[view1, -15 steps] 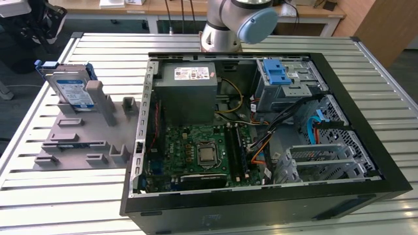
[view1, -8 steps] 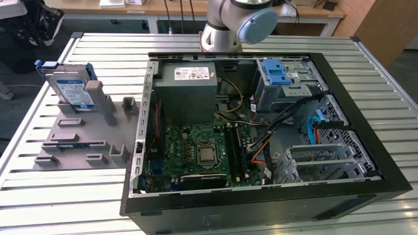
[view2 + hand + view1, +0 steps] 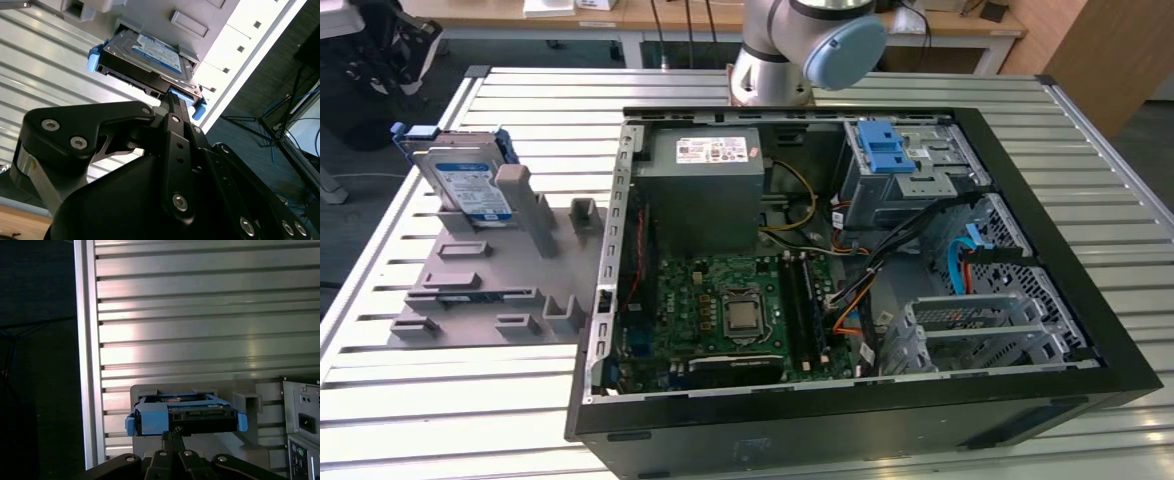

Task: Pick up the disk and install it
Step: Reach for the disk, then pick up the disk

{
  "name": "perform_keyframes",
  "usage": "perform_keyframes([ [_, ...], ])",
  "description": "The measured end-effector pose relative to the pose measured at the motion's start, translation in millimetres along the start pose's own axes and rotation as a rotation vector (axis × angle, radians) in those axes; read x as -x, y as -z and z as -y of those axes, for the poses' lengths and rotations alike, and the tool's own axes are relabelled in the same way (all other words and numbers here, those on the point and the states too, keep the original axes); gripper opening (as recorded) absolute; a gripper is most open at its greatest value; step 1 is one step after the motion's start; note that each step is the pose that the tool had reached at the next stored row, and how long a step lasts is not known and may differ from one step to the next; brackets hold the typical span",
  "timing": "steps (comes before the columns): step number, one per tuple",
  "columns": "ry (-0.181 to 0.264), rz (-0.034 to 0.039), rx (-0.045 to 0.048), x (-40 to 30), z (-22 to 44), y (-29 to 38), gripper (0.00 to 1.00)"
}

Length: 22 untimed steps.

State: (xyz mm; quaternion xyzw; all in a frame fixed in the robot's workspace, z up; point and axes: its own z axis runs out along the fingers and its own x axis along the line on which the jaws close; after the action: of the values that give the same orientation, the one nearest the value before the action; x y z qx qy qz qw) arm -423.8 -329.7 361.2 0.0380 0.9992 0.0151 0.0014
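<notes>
Alignment matters most: in the first wrist view the gripper (image 3: 172,433) points straight toward the disk (image 3: 200,415), whose long edge runs across the line of the fingers (image 3: 175,440). They look pressed together, holding nothing. The disk stands on edge in a grey slotted holder (image 3: 480,285) at the exterior view's left, on the ribbed metal table (image 3: 400,400), outside the open computer case (image 3: 854,420). Blue plastic rails (image 3: 152,421) frame its smooth silver-grey body.

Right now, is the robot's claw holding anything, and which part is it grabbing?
Nothing is held. The claw is shut with nothing between its tips. The flat silver-grey hard drive with blue plastic rails stands apart from it in the grey plastic rack.
</notes>
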Motion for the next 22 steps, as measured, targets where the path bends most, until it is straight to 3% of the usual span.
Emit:
perform_keyframes([
  [14, 0.007, -0.0004, -0.0001, -0.8, 0.0, 0.1, 0.11],
  [22, 0.054, -0.0016, 0.0001, -0.8, 0.0, 0.0, 0.11],
])
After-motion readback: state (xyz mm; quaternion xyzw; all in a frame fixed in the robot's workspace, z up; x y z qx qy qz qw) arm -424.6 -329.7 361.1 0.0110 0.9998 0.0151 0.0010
